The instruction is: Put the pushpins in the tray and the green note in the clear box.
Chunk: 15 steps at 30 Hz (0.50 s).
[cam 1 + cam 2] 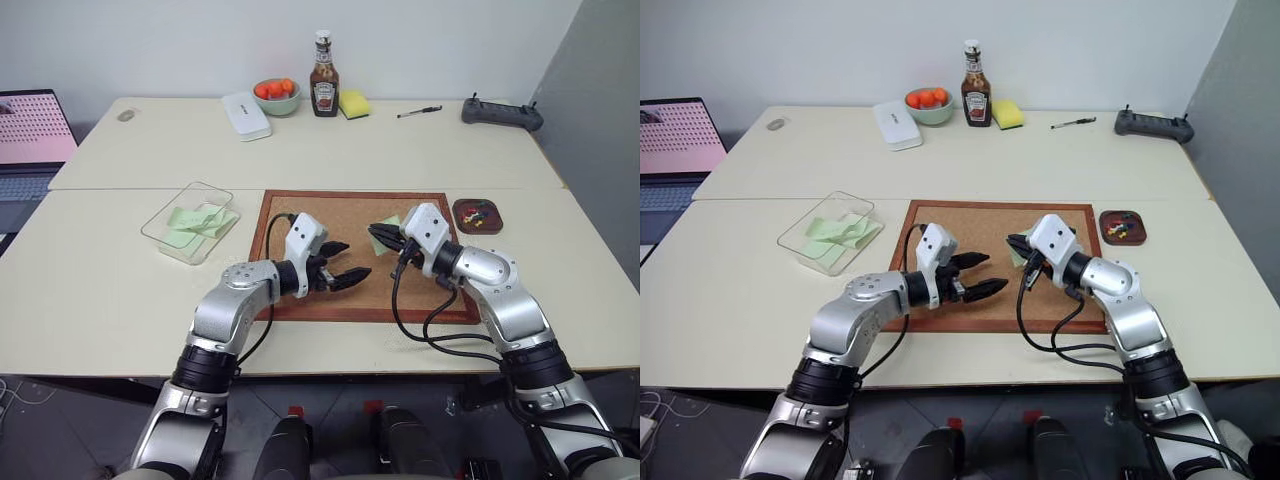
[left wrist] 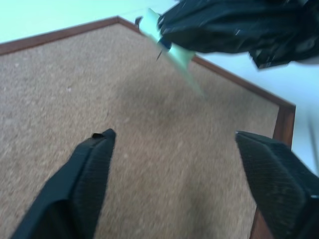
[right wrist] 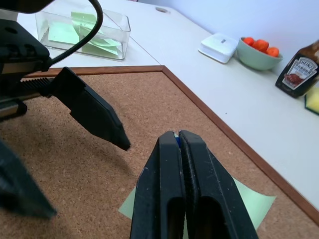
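Your green note point(image 3: 251, 201) is up off the corkboard point(image 1: 300, 215), hanging at the tip of your right gripper point(image 1: 381, 236). The wrist views show a blue pushpin point(image 3: 177, 141) pinched between that gripper's black fingers, which are pressed tight together, with the pale green square dangling from the pin over the cork. The note sits over the right half of the board, near its middle row.

Your left gripper point(image 1: 340, 266) hovers just beside it, over the board's centre, jaws spread wide and nothing in them. Its fingertips point(image 2: 97, 149) point toward the right gripper; there's a gap between them and the note, no contact.

More pushpins point(image 1: 478, 214) in mixed colours lie in the tray point(image 1: 459, 217), the small reddish-brown dish just off the board's right edge on the table point(image 1: 100, 290).

The clear box point(image 1: 160, 225) stands left of the board, well apart from both grippers, and already has several green notes point(image 1: 200, 220) in it.

Along the far side of the table: a white flat case point(image 1: 246, 115), a bowl of orange fruit point(image 1: 276, 95), a ketchup bottle point(image 1: 323, 88), a yellow sponge point(image 1: 354, 104), a pen point(image 1: 419, 112) and a dark controller point(image 1: 501, 113). A laptop point(image 1: 30, 140) sits off the table's left end.
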{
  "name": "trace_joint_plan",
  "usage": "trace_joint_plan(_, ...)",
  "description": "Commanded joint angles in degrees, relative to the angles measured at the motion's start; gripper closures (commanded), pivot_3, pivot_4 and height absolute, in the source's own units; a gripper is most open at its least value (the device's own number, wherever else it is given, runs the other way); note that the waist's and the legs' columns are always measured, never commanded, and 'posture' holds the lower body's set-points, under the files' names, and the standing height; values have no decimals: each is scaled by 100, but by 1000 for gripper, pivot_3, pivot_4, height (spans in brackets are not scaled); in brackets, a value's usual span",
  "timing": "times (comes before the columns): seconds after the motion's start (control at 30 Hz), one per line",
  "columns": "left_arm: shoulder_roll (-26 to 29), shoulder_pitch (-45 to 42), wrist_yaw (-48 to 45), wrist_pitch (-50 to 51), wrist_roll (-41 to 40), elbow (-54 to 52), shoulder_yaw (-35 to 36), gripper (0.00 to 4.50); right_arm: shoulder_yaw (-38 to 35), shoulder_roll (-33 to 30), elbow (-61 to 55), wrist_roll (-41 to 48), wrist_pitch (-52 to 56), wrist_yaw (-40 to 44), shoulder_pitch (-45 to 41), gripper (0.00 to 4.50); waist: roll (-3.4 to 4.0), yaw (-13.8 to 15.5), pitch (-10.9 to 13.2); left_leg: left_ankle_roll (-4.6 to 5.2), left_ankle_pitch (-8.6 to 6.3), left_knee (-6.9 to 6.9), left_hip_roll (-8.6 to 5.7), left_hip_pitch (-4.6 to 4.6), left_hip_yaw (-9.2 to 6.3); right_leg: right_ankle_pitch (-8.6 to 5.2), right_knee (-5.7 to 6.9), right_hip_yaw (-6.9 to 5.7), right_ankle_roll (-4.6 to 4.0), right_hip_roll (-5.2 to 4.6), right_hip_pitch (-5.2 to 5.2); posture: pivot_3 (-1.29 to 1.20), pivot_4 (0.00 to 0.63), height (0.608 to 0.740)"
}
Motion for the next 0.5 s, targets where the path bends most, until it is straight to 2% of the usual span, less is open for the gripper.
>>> trace_joint_plan(0.03, -288, -284, 245, -123, -167, 155, 197, 7, -93, 57, -308, 86, 161, -80, -143, 4500, 0, 3, 0, 0, 0, 0, 0, 0, 0, 0, 1, 1, 0, 0, 0, 0, 150, 740)
trace_joint_plan(0.47, -850, -881, 514, -105, -243, 1353, 388, 7, -41, 235, -516, 91, 411, -136, -202, 4500, 0, -7, 0, 0, 0, 2, -1, 0, -1, 1, 2, -2, 2, 2, -1, 0, 150, 740)
trace_joint_plan(0.5, -886, -927, 531, -107, -256, 1435, 415, 178, -40, 249, -517, 91, 415, -138, -209, 4500, 0, -7, 0, 0, 0, 2, -2, -1, -1, 1, 2, -1, 2, 2, -1, 0, 150, 740)
